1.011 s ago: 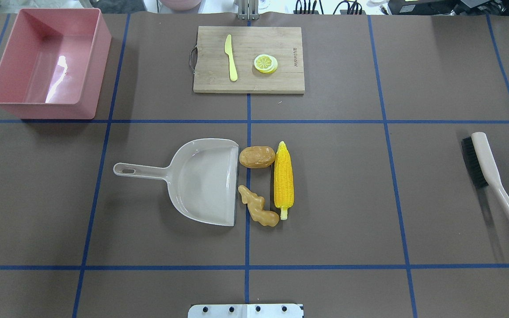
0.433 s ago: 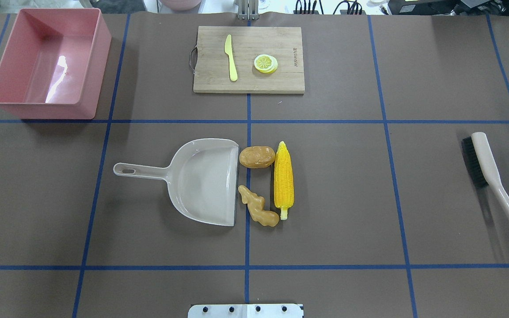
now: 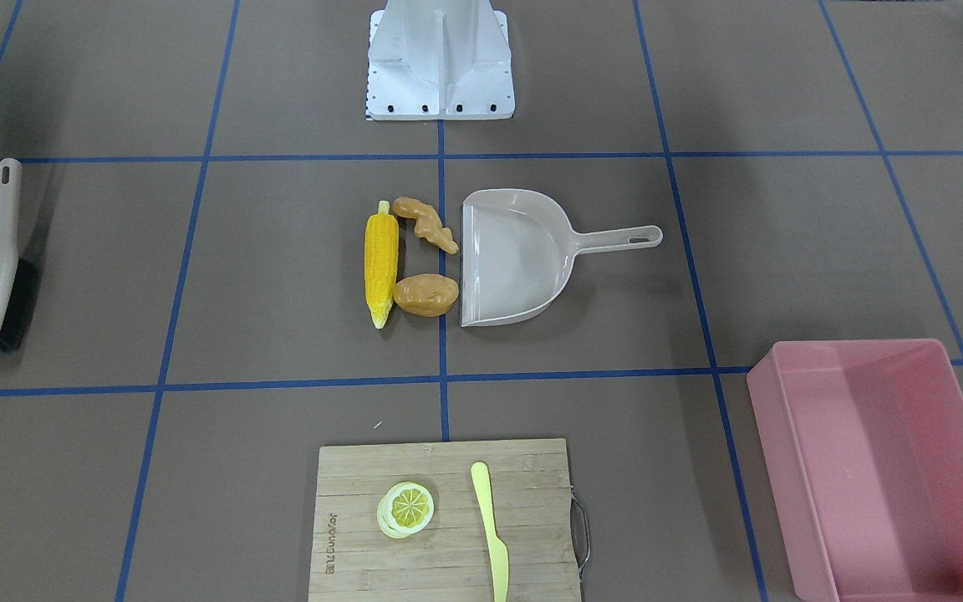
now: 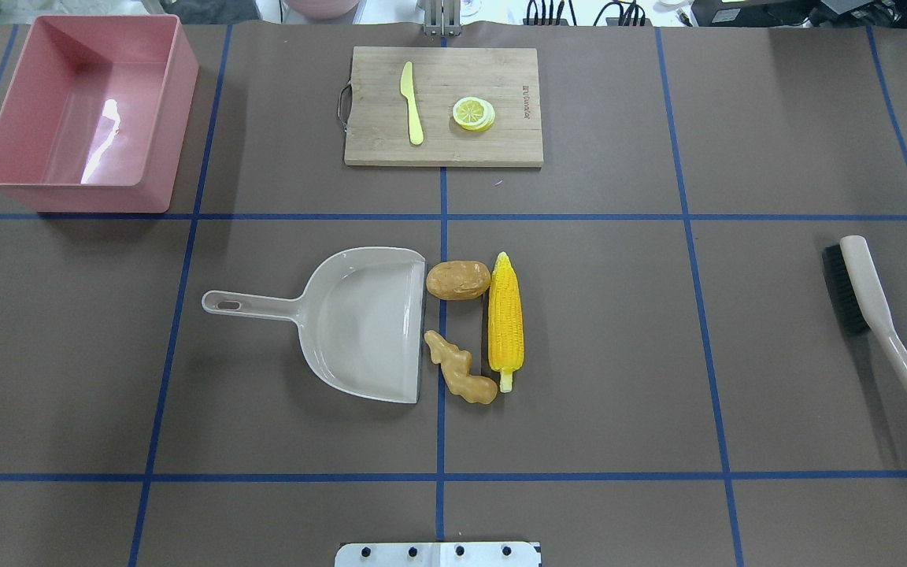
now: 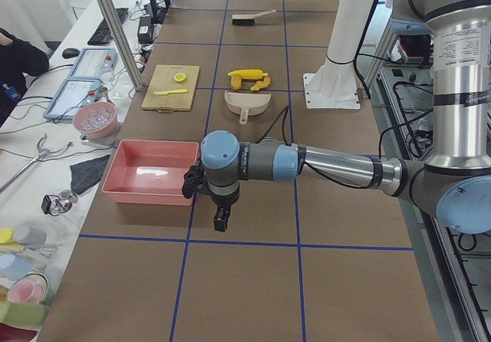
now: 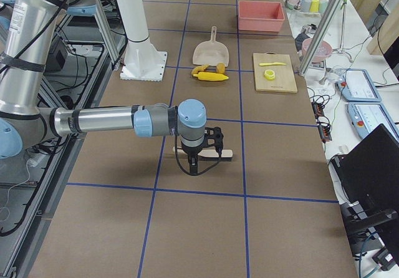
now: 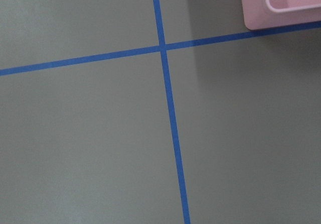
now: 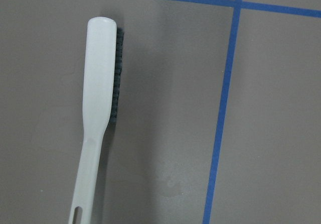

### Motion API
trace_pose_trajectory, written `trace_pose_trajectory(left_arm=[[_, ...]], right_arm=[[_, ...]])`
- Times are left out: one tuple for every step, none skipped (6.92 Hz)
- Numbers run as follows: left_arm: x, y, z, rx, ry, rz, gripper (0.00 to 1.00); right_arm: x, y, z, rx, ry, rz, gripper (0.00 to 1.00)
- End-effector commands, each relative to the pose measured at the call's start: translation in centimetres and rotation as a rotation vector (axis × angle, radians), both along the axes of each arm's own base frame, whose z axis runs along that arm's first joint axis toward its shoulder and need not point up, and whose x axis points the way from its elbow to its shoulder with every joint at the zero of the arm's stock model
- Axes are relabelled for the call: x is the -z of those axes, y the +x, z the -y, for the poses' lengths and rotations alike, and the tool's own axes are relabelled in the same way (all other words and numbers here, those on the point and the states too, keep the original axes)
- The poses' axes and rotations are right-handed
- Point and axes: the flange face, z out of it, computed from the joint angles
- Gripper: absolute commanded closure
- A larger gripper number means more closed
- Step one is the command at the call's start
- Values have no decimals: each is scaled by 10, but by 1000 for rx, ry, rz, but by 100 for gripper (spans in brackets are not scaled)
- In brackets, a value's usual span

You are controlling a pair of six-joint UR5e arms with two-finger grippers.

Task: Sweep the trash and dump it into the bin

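Bin at bench corner, trash by dustpan, open bench around, board stamp illegible, left gripper, right gripper, finger state I can't tell.

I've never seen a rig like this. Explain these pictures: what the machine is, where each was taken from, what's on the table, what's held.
This is a robot with two arms at a table. Two pictures look down on it, one from behind the robot, one facing it. Two side pictures show the arms: the left arm hangs beside the pink bin, the right arm over the brush. Two come from wrist cameras, seeing the bin's corner and the brush. Mid-table lies a dustpan, with a potato, ginger root and corn cob by its open edge. A cutting board carries a knife and a lemon slice. Nothing is held; whether the jaws are open cannot be told.
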Motion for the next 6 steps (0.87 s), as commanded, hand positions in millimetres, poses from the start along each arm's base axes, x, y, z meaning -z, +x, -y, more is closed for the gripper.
trace_pose_trajectory(left_arm=[[71, 61, 47, -121, 130, -105, 2], [129, 118, 81, -221, 235, -120, 2], [189, 174, 101, -310, 335, -142, 2], [230, 206, 103, -360, 407, -161, 2], [276, 254, 99, -439, 483, -194, 2], [316, 280, 98, -447, 544, -177, 2]], right_arm=[[7, -32, 0, 10, -42, -18, 1], [9, -55, -2, -8, -111, -32, 1], [10, -79, -3, -21, -121, -55, 1], [-6, -83, -7, -29, -138, -77, 1], [-7, -88, -7, -48, -151, -74, 1], [-15, -94, -6, -45, -140, -60, 1]])
